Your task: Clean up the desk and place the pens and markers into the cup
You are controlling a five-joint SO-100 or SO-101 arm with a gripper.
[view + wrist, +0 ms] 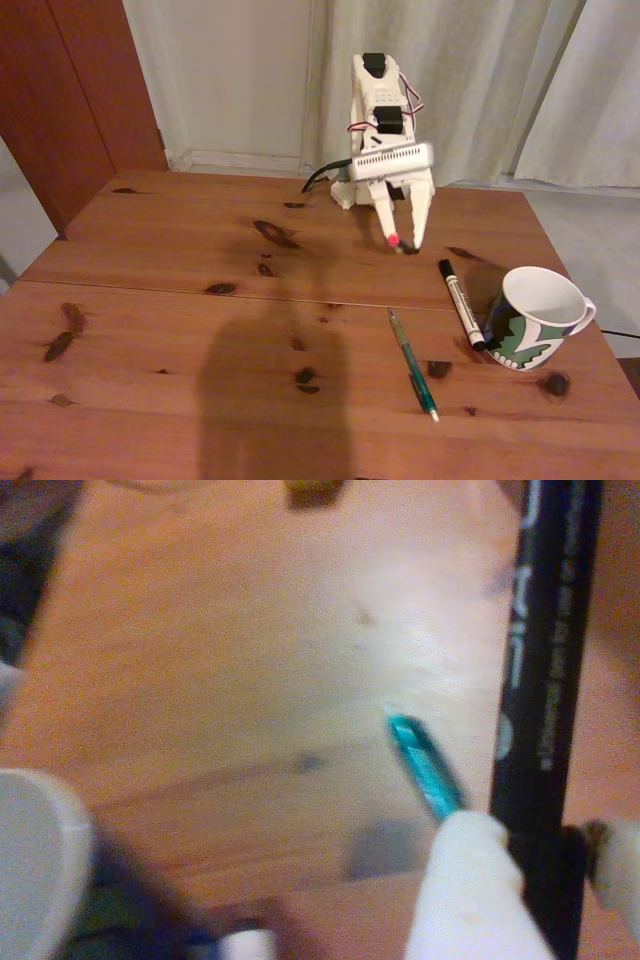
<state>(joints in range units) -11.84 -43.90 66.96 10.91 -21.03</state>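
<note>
Gripper (403, 243) clamped on black pen (545, 680), seen close in wrist view; fixed view shows cup (537, 318) far right.

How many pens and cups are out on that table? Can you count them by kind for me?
Pens: 2, a green pen on the desk and a black pen in the gripper.
Markers: 1, white marker.
Cups: 1, the cup.
Total: 4.
</note>
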